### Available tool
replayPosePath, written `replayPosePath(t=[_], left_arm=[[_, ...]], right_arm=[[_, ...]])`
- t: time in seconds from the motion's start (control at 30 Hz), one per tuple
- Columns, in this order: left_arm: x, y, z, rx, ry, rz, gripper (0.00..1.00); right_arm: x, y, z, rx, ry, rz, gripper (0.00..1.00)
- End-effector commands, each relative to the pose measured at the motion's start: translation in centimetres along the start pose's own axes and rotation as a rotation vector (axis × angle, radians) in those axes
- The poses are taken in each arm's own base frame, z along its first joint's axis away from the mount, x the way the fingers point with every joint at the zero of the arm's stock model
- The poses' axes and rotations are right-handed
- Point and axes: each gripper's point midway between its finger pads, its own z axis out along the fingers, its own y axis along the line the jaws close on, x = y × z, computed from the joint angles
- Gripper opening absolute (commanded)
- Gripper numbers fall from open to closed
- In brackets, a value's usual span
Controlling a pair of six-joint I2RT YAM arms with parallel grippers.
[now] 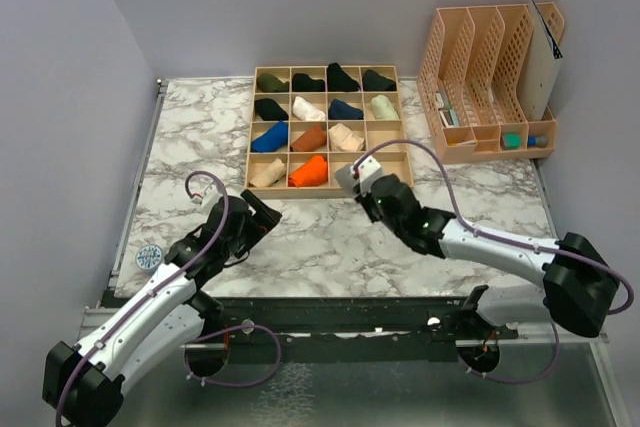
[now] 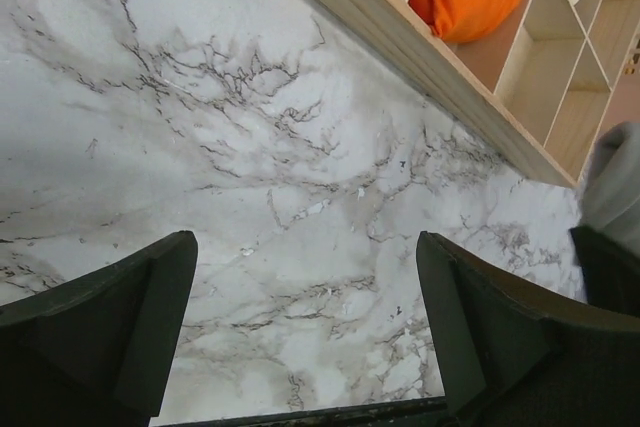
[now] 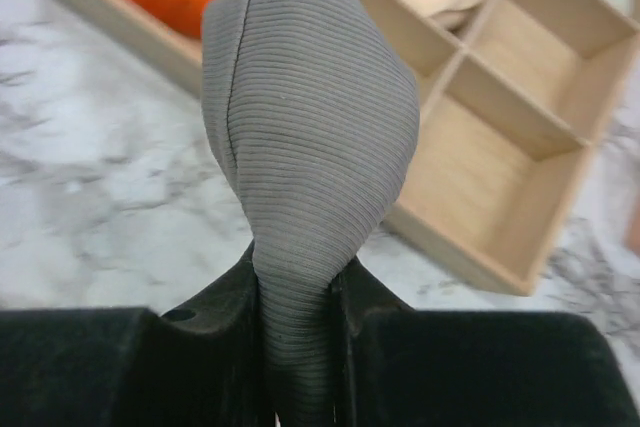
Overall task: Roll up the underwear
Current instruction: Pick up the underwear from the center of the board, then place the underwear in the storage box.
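Underwear, grey ribbed (image 3: 310, 97): 1 piece, bunched into a tight bulb and held clear of the marble, just short of the tray's front rail.

Entries, left to right:

1. Left gripper (image 2: 305, 247): fingers spread wide with nothing between them, hovering over the bare marble table (image 1: 190, 137) near the tray's front-left corner.
2. Wooden tray (image 2: 400, 47): 16 compartments. Most hold rolled garments, among them an orange roll (image 1: 310, 171) in the front row. Empty cells (image 3: 480, 187) lie toward the front right.
3. Right gripper (image 3: 297, 282): jaws pinched narrow on the garment's gathered tail, with the bulb standing above the fingers.
4. File organiser (image 1: 490, 57): far right, well apart from the work.

Handling note: the step in hand appears to be stowing the finished roll. Best practice, as judged: carry it over the rail and centre it above 1 empty front-right cell. Lower until the bulb rests on the cell floor, and only then release, since soft cloth may spring loose if dropped. The left arm should stay out of the path.
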Motion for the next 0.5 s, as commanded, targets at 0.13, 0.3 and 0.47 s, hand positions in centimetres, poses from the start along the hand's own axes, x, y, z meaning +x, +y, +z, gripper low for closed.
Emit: replayPosePath(t=[0.13,0.3,0.47], left_arm=[[0.9,-1.2,0.7,0.022,0.072,0.032,0.98],[2.2,-1.5,1.2,0.045,0.137,0.06,0.98],[2.4,-1.8,1.0,0.066,0.153,0.082,0.98]], right_arm=[[-2.8,-13.0,4.0,0.127,0.017,-0.163,0.0],[-4.0,-17.5,6.4,0.159,-0.013,-0.264,0.0],[-2.2,-20.3,9.3,0.185,0.044,-0.36,0.0]])
